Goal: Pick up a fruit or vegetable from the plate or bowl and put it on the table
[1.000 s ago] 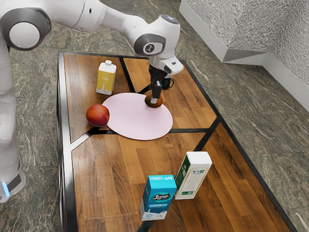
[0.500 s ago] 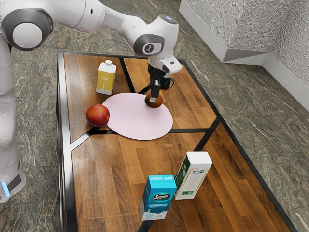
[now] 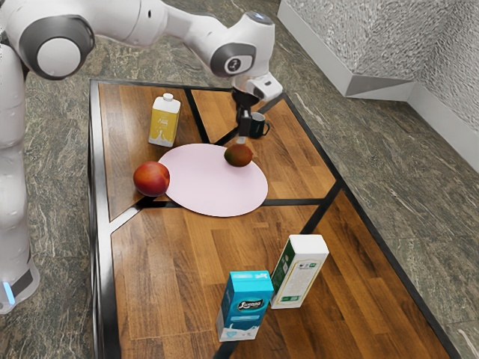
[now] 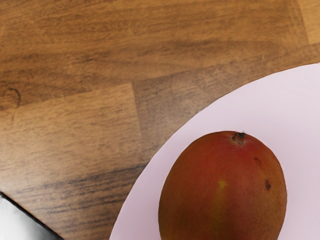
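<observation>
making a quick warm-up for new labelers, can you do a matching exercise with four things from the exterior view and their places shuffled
Things
1. oval red-green mango
2. round red-orange fruit
3. yellow-and-white carton with a white cap
4. bright blue box-shaped carton

Places
A. standing near the far end of the wood-topped table
B. beside a white-and-green box-shaped carton
C. on the flat pale pink plate, below the black gripper
D. at the plate's edge toward the exterior view's left

Pairs: 1-C, 2-D, 3-A, 4-B
</observation>
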